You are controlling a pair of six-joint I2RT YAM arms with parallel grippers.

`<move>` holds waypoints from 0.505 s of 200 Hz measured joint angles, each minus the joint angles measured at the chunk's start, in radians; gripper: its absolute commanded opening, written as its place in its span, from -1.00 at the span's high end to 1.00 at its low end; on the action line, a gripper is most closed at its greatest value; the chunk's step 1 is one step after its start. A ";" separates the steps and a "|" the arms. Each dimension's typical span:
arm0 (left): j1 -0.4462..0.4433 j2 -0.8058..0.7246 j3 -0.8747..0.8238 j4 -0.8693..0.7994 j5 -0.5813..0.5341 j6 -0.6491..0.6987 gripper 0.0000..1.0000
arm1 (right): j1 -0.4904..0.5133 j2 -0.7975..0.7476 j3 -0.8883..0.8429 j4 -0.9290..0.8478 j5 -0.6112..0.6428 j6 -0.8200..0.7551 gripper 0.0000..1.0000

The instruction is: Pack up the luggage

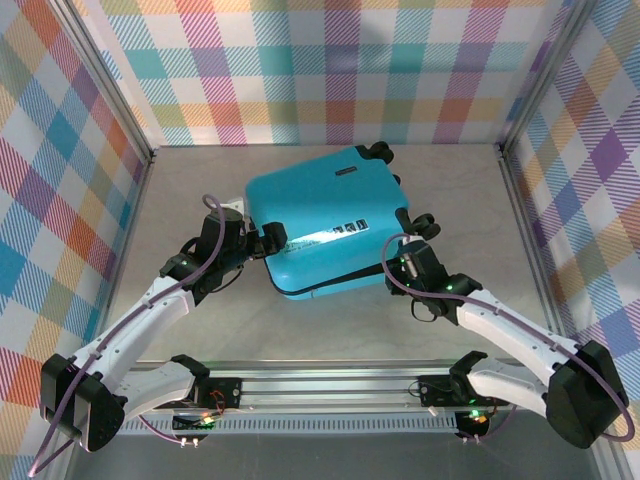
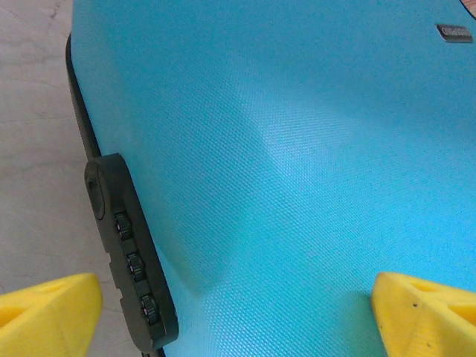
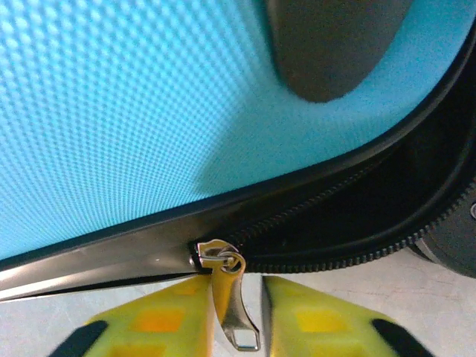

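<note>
Grey tabletop (image 1: 350,335) bears the luggage (image 1: 320,225); left gripper (image 2: 234,305) gapes wide at its side, right gripper (image 3: 236,291) is part open around the zipper pull (image 3: 232,316).

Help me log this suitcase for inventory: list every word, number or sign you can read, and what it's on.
Nothing is legible.
Dark badge on the luggage shell: too blurred to read.
Combination lock dials: digits too small to read.
Small dark labels on its top face: too small to read.

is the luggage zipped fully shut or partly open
Partly open: in the right wrist view, the luggage has its teeth parted to the right of the zipper slider, while the seam to its left looks joined.
</note>
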 measured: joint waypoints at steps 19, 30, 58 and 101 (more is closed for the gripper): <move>0.000 0.000 0.001 0.000 0.000 0.000 -0.86 | 0.000 0.013 0.000 0.016 0.000 -0.002 0.64; 0.000 0.000 0.003 -0.003 0.000 0.002 -0.86 | 0.000 0.016 0.000 0.022 0.000 -0.002 0.65; 0.000 0.000 0.004 -0.004 0.000 0.003 -0.85 | 0.000 0.021 0.000 0.031 0.000 -0.002 0.64; 0.000 0.000 0.006 -0.009 0.000 0.004 -0.86 | 0.000 0.021 -0.021 0.040 -0.004 -0.001 0.50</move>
